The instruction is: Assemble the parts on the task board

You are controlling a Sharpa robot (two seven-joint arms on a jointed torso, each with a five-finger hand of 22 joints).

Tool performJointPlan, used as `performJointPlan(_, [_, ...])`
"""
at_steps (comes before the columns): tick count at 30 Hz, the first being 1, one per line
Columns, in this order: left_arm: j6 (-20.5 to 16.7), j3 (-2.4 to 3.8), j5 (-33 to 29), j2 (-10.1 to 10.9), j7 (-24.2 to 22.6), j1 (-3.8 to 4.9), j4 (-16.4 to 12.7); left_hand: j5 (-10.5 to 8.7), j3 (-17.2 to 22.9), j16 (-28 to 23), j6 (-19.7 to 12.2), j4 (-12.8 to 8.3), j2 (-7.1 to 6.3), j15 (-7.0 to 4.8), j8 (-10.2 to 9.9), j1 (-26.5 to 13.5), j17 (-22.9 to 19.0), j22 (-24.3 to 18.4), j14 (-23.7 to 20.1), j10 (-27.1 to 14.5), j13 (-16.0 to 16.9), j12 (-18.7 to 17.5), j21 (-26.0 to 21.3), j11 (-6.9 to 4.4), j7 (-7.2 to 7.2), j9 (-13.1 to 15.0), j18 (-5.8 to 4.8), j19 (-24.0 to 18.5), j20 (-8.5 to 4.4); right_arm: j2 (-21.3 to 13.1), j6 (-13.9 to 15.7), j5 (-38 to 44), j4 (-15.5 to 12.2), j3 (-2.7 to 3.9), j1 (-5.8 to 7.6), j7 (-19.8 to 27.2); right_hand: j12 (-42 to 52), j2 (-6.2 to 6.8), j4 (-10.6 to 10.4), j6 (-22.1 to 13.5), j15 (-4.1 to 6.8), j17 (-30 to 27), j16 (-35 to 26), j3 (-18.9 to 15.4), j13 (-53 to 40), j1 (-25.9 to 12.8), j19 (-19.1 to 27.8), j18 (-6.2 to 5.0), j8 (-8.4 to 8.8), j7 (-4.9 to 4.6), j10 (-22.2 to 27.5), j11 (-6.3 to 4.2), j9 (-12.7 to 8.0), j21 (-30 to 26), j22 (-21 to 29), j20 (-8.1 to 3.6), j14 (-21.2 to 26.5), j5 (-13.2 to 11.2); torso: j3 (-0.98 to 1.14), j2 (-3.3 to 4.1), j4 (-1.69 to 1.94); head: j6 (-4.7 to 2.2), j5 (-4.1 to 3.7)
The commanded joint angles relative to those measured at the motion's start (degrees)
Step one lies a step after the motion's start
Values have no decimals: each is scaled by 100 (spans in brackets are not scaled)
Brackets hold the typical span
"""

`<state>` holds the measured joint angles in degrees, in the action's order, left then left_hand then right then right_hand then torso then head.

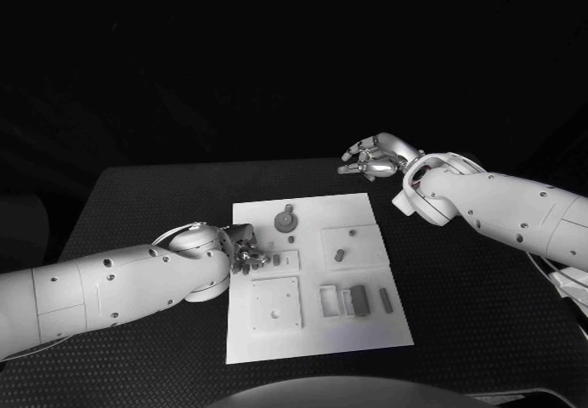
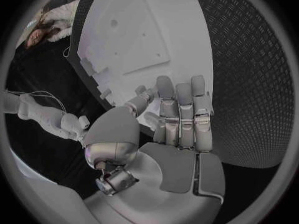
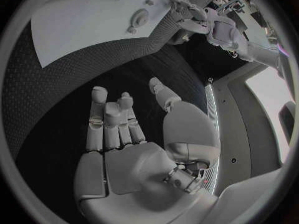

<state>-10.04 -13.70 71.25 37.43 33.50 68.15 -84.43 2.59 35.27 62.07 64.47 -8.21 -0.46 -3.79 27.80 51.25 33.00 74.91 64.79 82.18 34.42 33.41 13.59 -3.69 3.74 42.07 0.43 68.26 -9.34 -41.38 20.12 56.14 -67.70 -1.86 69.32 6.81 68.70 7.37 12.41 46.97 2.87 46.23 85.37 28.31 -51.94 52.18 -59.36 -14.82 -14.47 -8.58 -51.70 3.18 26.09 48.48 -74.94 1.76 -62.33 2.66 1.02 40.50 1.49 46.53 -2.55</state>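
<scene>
The white task board (image 1: pixel 368 212) lies in the middle of the black table. On it are a round grey part (image 1: pixel 285 221) at the far end, a small peg (image 1: pixel 291 257) and another small part (image 1: pixel 338 252) on a raised square, and a block (image 1: pixel 355 299) beside a short bar (image 1: pixel 385 297). My left hand (image 1: pixel 249 255) is at the board's left edge, close to the peg; its fingers (image 2: pixel 181 109) are stretched out and hold nothing. My right hand (image 1: pixel 377 157) hovers past the board's far right corner, with its fingers (image 3: pixel 112 119) spread and nothing in them.
A raised square plate (image 1: pixel 276 303) with small holes takes up the board's near left. A small frame (image 1: pixel 329 299) stands next to the block. Ribbed black table (image 1: pixel 477 289) surrounds the board. The right wrist view shows the board (image 3: pixel 93 20) and my left hand (image 3: pixel 187 10) at a distance.
</scene>
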Motion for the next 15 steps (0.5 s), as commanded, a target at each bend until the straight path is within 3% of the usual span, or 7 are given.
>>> performJointPlan(1, [203, -6, -41, -25, -49, -19, -5, 18, 24, 32, 283, 25, 31, -10, -1, -17, -11, 144, -21, -145, 5, 27, 25, -104, -332, 11, 94, -25, -14, -5, -57, 64, -1, 0, -1, 55, 29, -26, 24, 14, -5, -9, -32, -11, 11, -30, 35, -18, 17, -124, 34, 21, -11, -20, -109, -11, 12, 22, -3, -3, 0, 4, -6])
performJointPlan(8, [214, -6, -91, -14, -53, -19, 6, 17, -4, 37, 207, 100, -58, -4, -34, -78, -37, 141, -58, -189, -3, 42, 39, -89, -300, 34, 85, -63, -7, -3, -47, 73, 9, 0, -1, 50, 27, -9, 29, -21, -14, -11, -36, -20, 16, -51, 40, -18, 35, -135, 41, 31, -20, -25, -106, -9, 19, 22, -5, -1, 5, -2, -11])
performJointPlan(12, [172, -6, -101, 3, -45, -19, 9, 17, -88, 43, 132, 298, -279, 0, -91, -279, -61, 135, -88, -230, -15, 52, 43, -74, -267, 35, 83, -96, -7, -4, -46, 78, 11, 0, -2, 48, 25, -4, 29, -33, -18, -12, -37, -21, 18, -56, 42, -18, 41, -139, 45, 34, -23, -27, -106, -8, 22, 23, -8, -1, 6, -1, -16])
performJointPlan(15, [170, -6, -101, 18, -35, -19, 9, 17, -114, 51, 117, 386, -375, -3, -108, -359, -71, 135, -97, -248, -22, 56, 47, -70, -261, 39, 84, -108, -7, -3, -46, 83, 13, 0, -2, 44, 25, -1, 29, -39, -19, -12, -38, -22, 19, -59, 43, -18, 44, -140, 47, 36, -25, -28, -106, -8, 23, 22, -11, 0, 5, 6, -17])
